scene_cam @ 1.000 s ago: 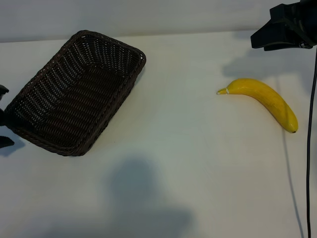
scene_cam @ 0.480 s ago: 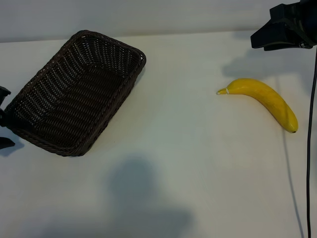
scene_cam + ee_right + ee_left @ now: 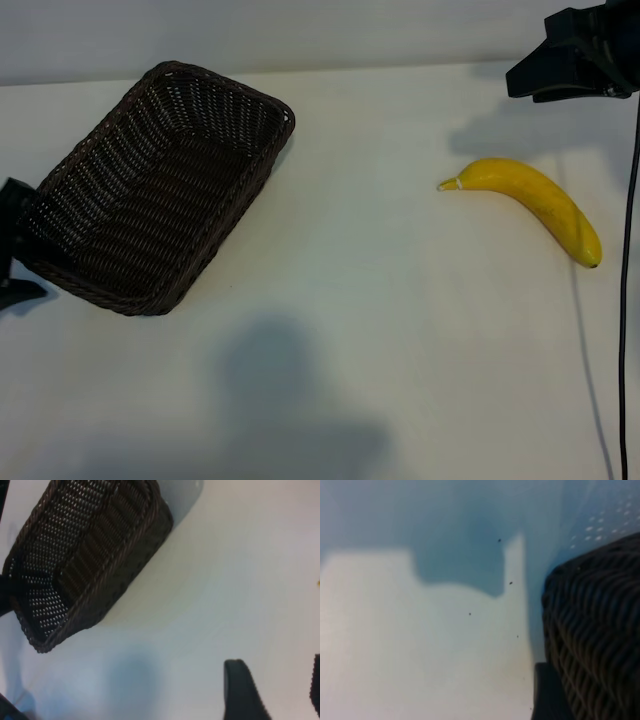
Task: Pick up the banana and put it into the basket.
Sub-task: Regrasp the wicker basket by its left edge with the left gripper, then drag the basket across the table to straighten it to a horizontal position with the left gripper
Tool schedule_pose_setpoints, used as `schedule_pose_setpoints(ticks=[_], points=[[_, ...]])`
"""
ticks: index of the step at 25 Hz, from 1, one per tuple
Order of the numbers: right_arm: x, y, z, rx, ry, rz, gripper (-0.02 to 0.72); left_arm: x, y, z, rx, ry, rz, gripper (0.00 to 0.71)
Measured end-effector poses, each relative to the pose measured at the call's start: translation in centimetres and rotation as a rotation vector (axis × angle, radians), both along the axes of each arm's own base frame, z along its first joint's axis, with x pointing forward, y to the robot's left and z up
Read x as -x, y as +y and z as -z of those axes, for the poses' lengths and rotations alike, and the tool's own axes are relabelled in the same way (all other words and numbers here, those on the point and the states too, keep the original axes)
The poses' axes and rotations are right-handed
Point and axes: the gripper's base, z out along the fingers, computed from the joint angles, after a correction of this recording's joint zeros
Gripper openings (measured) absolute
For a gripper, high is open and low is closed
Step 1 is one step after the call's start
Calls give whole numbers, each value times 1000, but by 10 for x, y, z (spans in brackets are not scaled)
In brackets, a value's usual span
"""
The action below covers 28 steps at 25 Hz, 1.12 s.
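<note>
The banana (image 3: 530, 205) lies alone on the white table at the right, bright yellow, its stem pointing towards the middle. The dark woven basket (image 3: 155, 185) sits slanted at the left with nothing in it. My right gripper (image 3: 530, 75) hangs above the table's far right corner, behind the banana and apart from it. In the right wrist view that gripper (image 3: 277, 692) stands open with only table between its fingers. My left gripper (image 3: 12, 250) is at the left edge, open, against the basket's near left corner. One dark finger (image 3: 547, 692) shows beside the basket wall (image 3: 595, 630).
A black cable (image 3: 628, 300) runs down the right edge past the banana. A broad shadow (image 3: 280, 400) falls on the bare table (image 3: 380, 300) at the front middle. The right wrist view also takes in the basket (image 3: 85, 560).
The left gripper has shifted slightly inward, closer to the basket's corner. The basket, the banana and the right arm have stayed put.
</note>
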Motion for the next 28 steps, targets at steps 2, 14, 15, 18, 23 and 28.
schedule_pose_setpoints(ticks=[2, 14, 15, 18, 23, 28], points=[[0, 0, 0, 0, 0, 0, 363, -4, -3, 8, 10, 2, 14, 451], [0, 0, 0, 0, 0, 0, 363, -13, -4, 13, 6, -80, 44, 288], [0, 0, 0, 0, -1, -1, 363, -13, -4, 13, 5, -81, 47, 288], [0, 0, 0, 1, -2, 0, 363, -13, -5, 12, 11, -81, 60, 288], [0, 0, 0, 1, -3, 0, 363, -23, -13, -8, 106, -118, 238, 288], [0, 0, 0, 0, 1, -4, 363, -43, -18, -52, 223, -203, 440, 288]])
